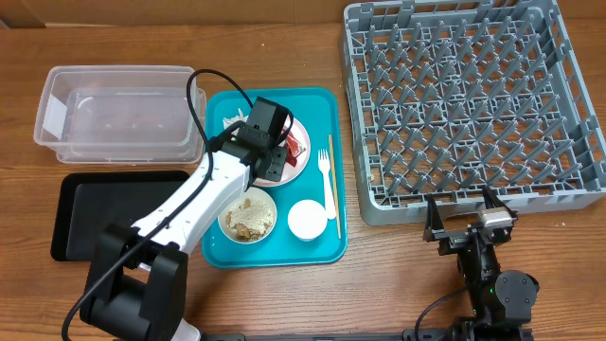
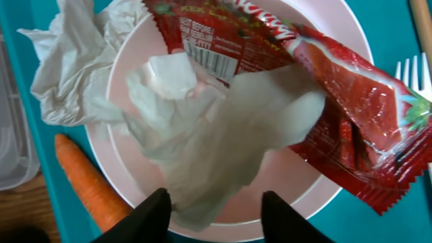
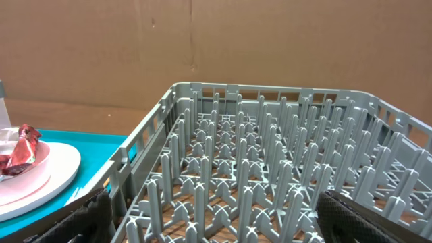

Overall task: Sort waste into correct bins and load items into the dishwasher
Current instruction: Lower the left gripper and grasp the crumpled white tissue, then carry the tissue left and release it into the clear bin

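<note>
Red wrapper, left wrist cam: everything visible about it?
The red wrapper is shiny, crinkled, foil-like, with white print, a barcode panel and a strawberry picture. It lies slantwise across the rim of the pink bowl, one end overhanging toward the fork. A crumpled white napkin overlaps its middle. The left gripper does not touch it.

A teal tray (image 1: 327,104) lies flat on a wooden table (image 1: 284,47), near the middle of the overhead view and a little toward 9 o'clock. It is rectangular, with rounded corners and a raised rim, and its long sides run from 12 to 6 o'clock. The table is brown, its grain running from 9 to 3 o'clock, and it shows on every side of the tray. In the right wrist view a plain cardboard wall (image 3: 270,40) stands beyond the table at 12 o'clock, with one vertical seam. The tray's teal edge shows there at 8 o'clock.
</note>
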Tool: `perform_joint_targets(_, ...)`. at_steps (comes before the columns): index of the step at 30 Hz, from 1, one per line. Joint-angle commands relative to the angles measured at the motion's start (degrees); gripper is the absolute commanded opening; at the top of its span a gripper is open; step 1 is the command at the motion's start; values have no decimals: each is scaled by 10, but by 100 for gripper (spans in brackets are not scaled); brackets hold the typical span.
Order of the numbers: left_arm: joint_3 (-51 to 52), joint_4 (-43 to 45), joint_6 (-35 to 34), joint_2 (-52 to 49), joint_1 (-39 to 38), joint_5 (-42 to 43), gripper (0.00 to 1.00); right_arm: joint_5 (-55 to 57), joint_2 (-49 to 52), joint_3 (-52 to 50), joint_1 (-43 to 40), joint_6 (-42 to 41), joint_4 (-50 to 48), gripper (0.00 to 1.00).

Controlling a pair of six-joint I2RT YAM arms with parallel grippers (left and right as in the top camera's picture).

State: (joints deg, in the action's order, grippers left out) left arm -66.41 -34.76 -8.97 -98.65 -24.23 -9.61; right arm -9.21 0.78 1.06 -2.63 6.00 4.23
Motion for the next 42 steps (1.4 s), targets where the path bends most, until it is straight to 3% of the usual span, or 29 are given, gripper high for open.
perform_joint_targets(1, 8, 2, -4, -5, 2, 14, 43, -3, -6, -6, -3, -4, -3, 100)
perform_joint_targets(9, 15, 45, 0, -12, 2, 10, 49, -3, -6, -6, -3, -4, -3, 100)
perform_joint_targets(20, 15, 48, 0, -21, 2, 11, 43, -3, -6, -6, -3, -4, -3, 100)
perform_joint_targets(30, 12, 50, -3, -21, 2, 13, 4, -3, -6, -6, -3, -4, -3, 100)
perform_joint_targets(35, -15, 23, -2, -17, 2, 4, 4, -3, -6, -6, -3, -4, -3, 100)
perform_joint_targets(42, -152, -120, -2, 14, 2, -37, 4, -3, -6, -6, -3, -4, -3, 100)
